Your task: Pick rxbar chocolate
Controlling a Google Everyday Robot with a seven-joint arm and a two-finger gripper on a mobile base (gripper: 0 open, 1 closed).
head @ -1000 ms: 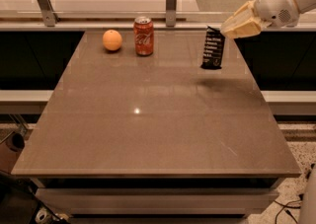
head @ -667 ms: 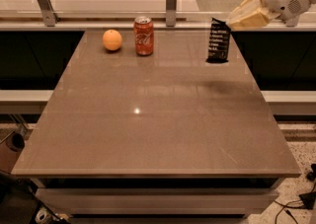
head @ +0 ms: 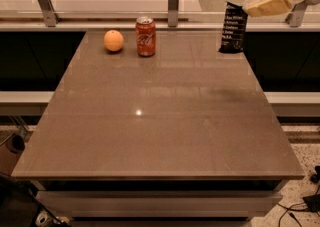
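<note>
Gripper (head: 248,9) upper right, pinching top of snack bar (head: 233,33). Bar hangs upright, apparently clear of table (head: 160,136). Can (head: 145,36), orange (head: 113,40) well apart.

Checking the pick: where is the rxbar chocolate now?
In the camera view, the rxbar chocolate hangs from the gripper above the table's far right corner.
</note>
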